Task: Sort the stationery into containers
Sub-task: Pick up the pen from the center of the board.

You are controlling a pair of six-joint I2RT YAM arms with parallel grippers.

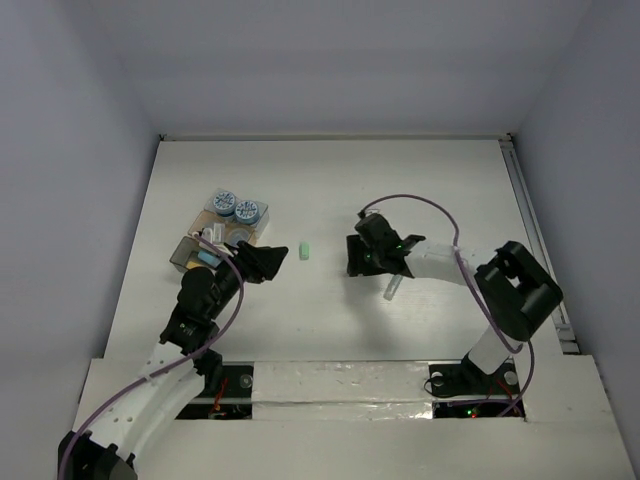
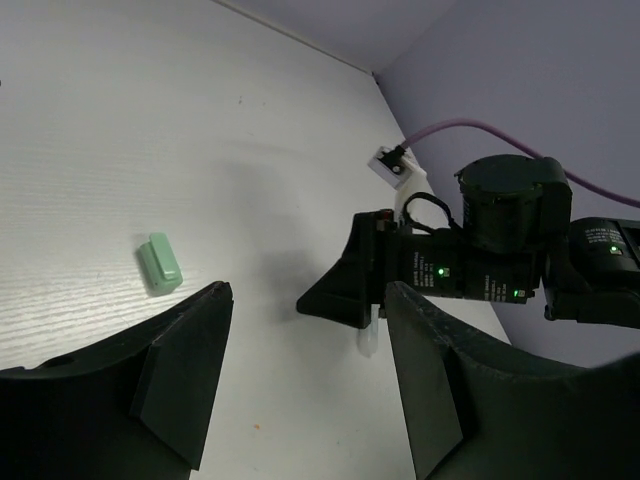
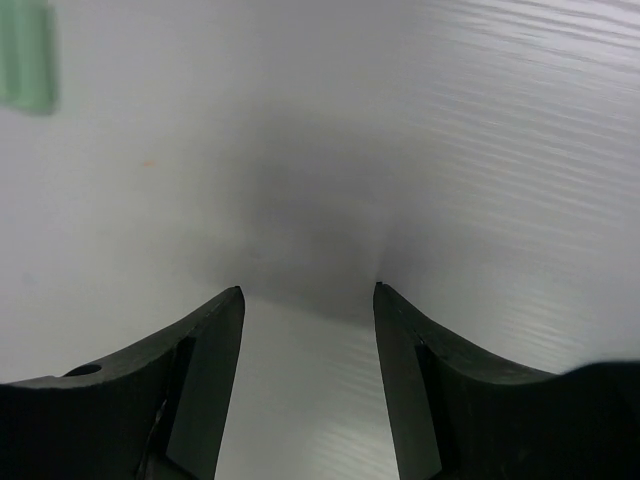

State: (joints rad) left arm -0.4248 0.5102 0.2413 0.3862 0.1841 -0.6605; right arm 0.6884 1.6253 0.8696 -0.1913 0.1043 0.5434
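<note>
A small green piece [image 1: 305,250] lies on the white table between my two grippers; it also shows in the left wrist view [image 2: 160,263] and at the top left of the right wrist view [image 3: 25,50]. A pale see-through stick [image 1: 392,288] lies just beneath my right arm, its tip showing in the left wrist view [image 2: 368,340]. My left gripper [image 1: 265,262] [image 2: 308,292] is open and empty, left of the green piece. My right gripper [image 1: 358,265] [image 3: 308,290] is open and empty, low over bare table to the right of it.
Three see-through boxes sit at the left. The far box [image 1: 258,222] holds two round blue-grey tubs [image 1: 223,203]. The near box [image 1: 183,254] holds a teal stick [image 1: 207,256] and pale pieces. Grey walls enclose the table.
</note>
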